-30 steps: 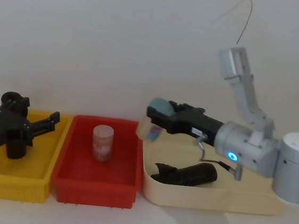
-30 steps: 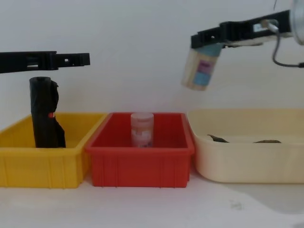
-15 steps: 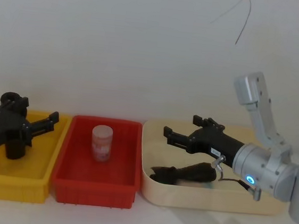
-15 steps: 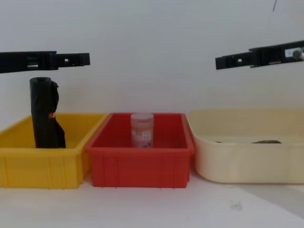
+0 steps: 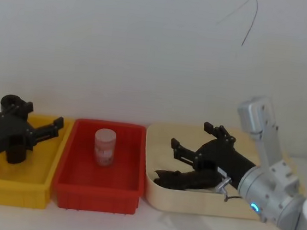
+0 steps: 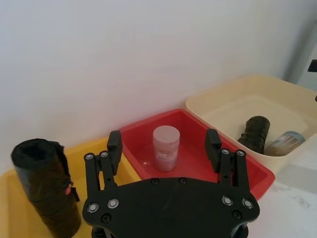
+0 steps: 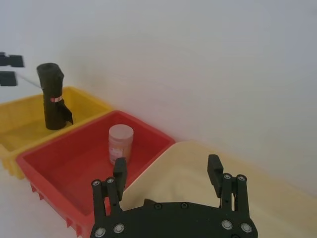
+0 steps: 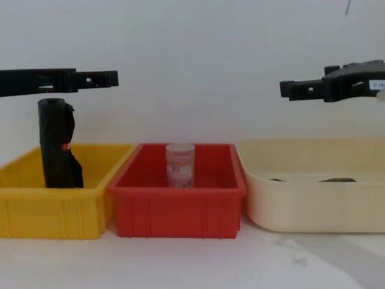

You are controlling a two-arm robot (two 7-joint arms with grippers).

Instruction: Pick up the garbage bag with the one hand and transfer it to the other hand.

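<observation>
The garbage bag (image 5: 189, 179), a black crinkly roll, lies on its side in the cream bin (image 5: 215, 205); it also appears in the left wrist view (image 6: 255, 133). My right gripper (image 5: 191, 136) hovers open and empty well above the bag, over the cream bin, seen level from the chest (image 8: 289, 89) and from its own wrist (image 7: 167, 166). My left gripper (image 5: 44, 119) hangs open and empty over the yellow bin (image 5: 8, 189), high above it in the chest view (image 8: 111, 77) and in its wrist view (image 6: 163, 139).
A second black roll with a red sticker (image 8: 58, 144) stands upright in the yellow bin. The red bin (image 5: 95, 197) in the middle holds a pink jar (image 5: 104, 147). A clear bottle (image 6: 285, 141) lies beside the bag in the cream bin. A wall stands close behind.
One second ago my right gripper held a pale bottle over the bins; it let it go, and has since drawn back to the right, open and empty. The left gripper barely shifted.
</observation>
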